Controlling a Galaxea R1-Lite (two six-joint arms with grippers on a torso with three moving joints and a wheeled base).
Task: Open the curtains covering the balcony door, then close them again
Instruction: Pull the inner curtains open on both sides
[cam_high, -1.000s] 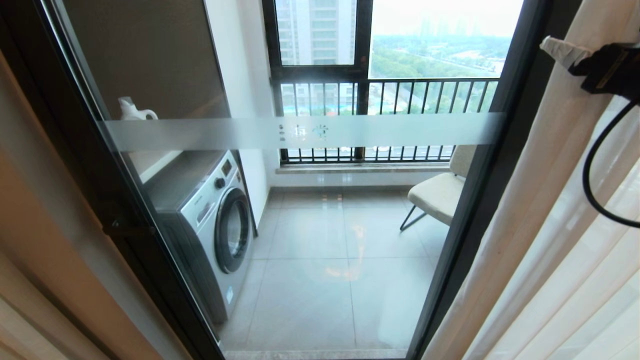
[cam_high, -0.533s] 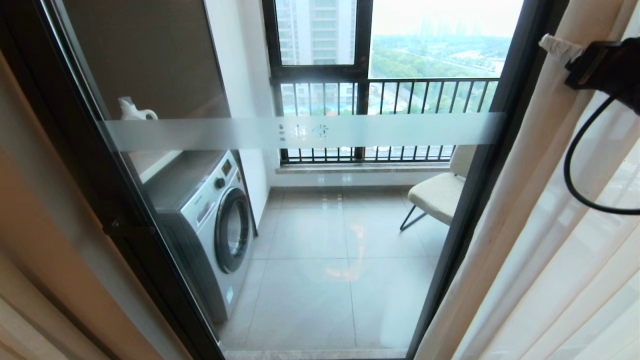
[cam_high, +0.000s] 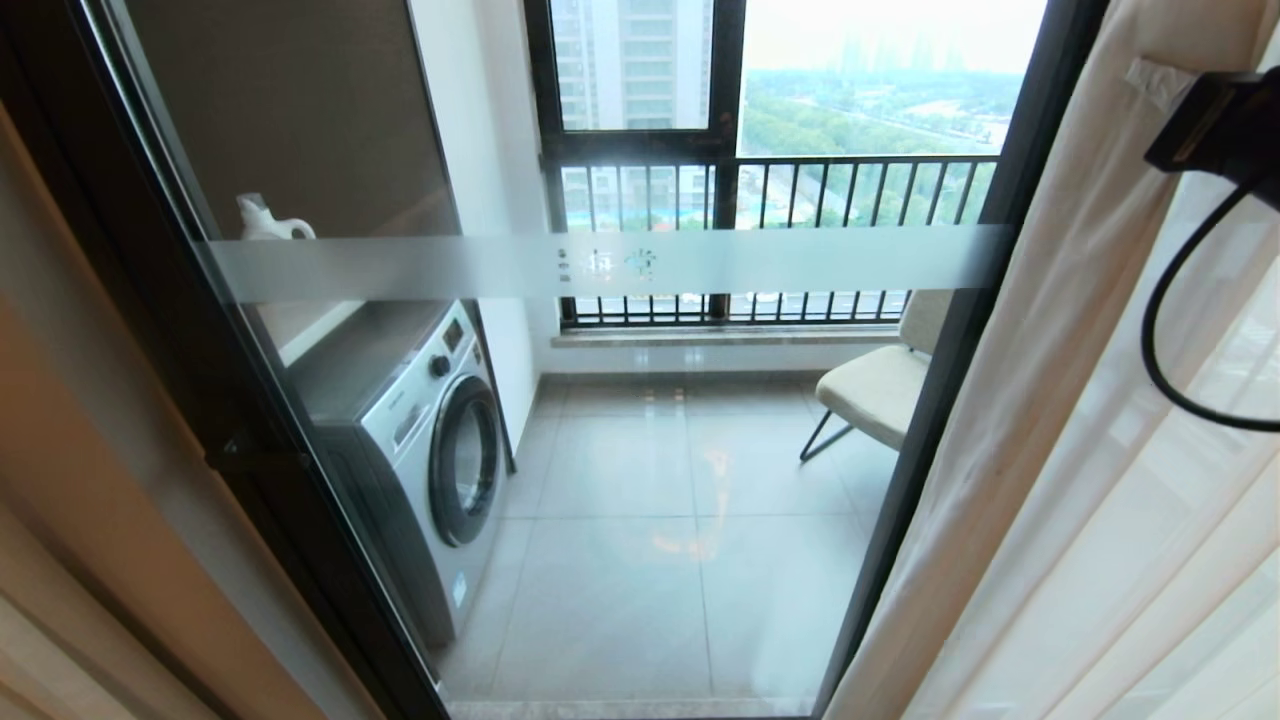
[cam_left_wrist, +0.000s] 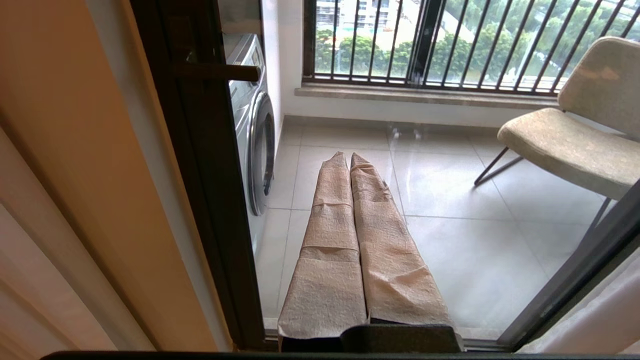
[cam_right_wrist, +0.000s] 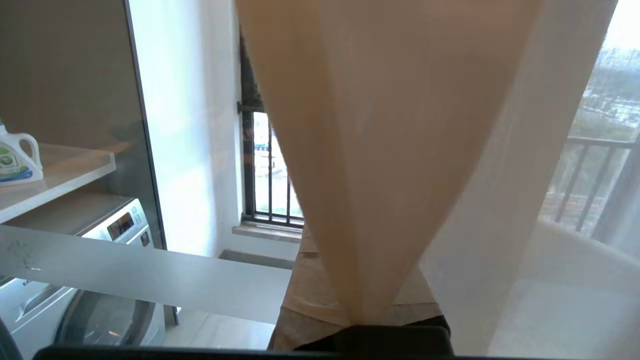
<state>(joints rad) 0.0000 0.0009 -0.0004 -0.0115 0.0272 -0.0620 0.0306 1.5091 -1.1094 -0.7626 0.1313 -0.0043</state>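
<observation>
The balcony door (cam_high: 640, 450) is uncovered: clear glass with a frosted band (cam_high: 600, 265) in a dark frame (cam_high: 200, 350). The beige curtains (cam_high: 1060, 380) hang bunched at the door's right side, with a sheer white layer (cam_high: 1200, 560) beside them. My right gripper (cam_high: 1150, 80) is high at the curtain's edge. In the right wrist view the right gripper (cam_right_wrist: 345, 280) is shut on a fold of the beige curtain (cam_right_wrist: 380, 150), which hides the fingertips. My left gripper (cam_left_wrist: 348, 157) is parked low facing the glass, its taped fingers pressed together on nothing, near the door handle (cam_left_wrist: 215, 72).
Behind the glass on the balcony stand a washing machine (cam_high: 420, 450), a shelf with a detergent bottle (cam_high: 265, 220), a padded chair (cam_high: 880, 385) and a barred window (cam_high: 780, 200). A black cable (cam_high: 1170, 330) loops down from my right wrist. A tan surface (cam_high: 60, 480) fills the left edge.
My right gripper's fingers have closed on the curtain fold. The curtain's edge has shifted slightly left over the door frame. The left arm has not moved.
</observation>
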